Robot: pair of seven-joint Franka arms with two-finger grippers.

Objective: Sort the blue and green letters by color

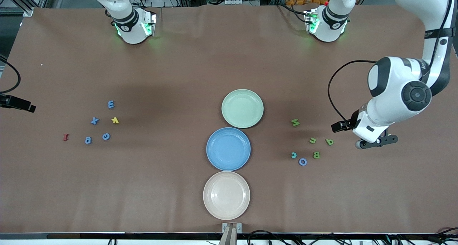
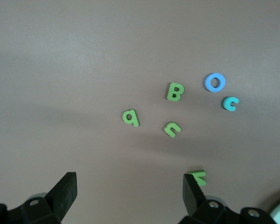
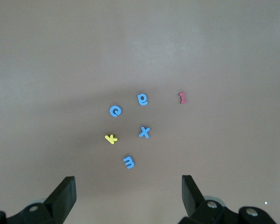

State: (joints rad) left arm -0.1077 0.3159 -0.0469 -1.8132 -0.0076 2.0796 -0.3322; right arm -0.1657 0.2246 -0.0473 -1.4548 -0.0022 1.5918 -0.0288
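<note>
front view: the left gripper (image 1: 375,143) hangs spread and empty at the left arm's end of the table, just beside the green q (image 1: 329,142); the green u (image 1: 312,140), green B (image 1: 316,154) and green N (image 1: 295,122) lie on from the q toward the green plate (image 1: 242,94). the blue E (image 1: 111,104), X (image 1: 94,121), c (image 1: 106,136) and a (image 1: 88,140) lie well apart from the blue plate (image 1: 214,159), toward the right arm's end; only a dark part of the right arm shows at that edge, its fingers.

left wrist view: the fingers (image 2: 65,189) stand wide with nothing between them; the q (image 2: 130,117) sits out ahead of the gap, so it looks the likeliest first pick.

right wrist view: the right gripper (image 3: 128,193) is released and empty, moving high up, off to the side of the blue cluster, the E (image 3: 129,162) closest to its gap.
</note>
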